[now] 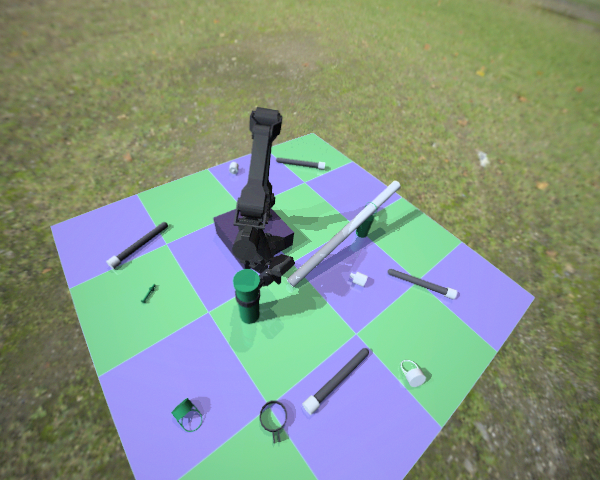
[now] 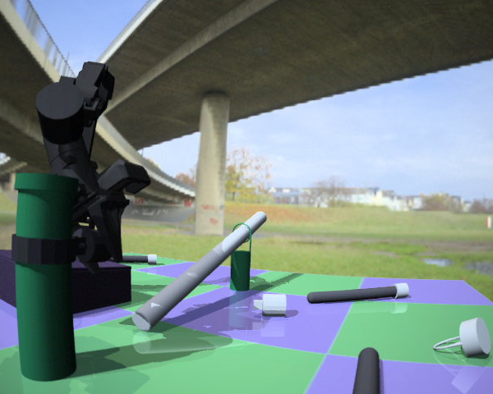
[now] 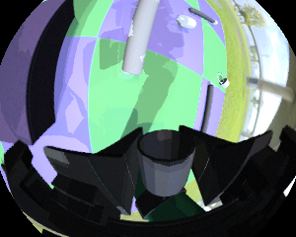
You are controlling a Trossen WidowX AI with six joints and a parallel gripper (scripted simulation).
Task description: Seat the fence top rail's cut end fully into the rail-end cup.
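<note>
The big green post (image 1: 248,314) (image 2: 47,313) stands upright, with the dark brace band (image 2: 43,249) around its upper half, below the cap. The dark grey rail-end cup (image 3: 166,170) hangs on the band's side, its mouth open toward the rail. My gripper (image 3: 161,129) is shut on that cup, one finger on each side. The pale grey fence rail (image 1: 341,237) (image 2: 195,275) (image 3: 140,39) slants through the loop of the green loop cap (image 1: 362,228) (image 2: 240,271). Its cut end is low near the mat, apart from the cup and below it, and the fingers do not touch the rail.
The dark robot base (image 1: 277,227) (image 2: 106,284) is behind the post. A white fitting (image 1: 359,279) (image 2: 274,304) lies beside the rail. Several dark rods with white ends, a white looped cap (image 1: 415,375) (image 2: 475,336), a dark ring (image 1: 261,415) and a green looped cap (image 1: 182,409) lie farther out.
</note>
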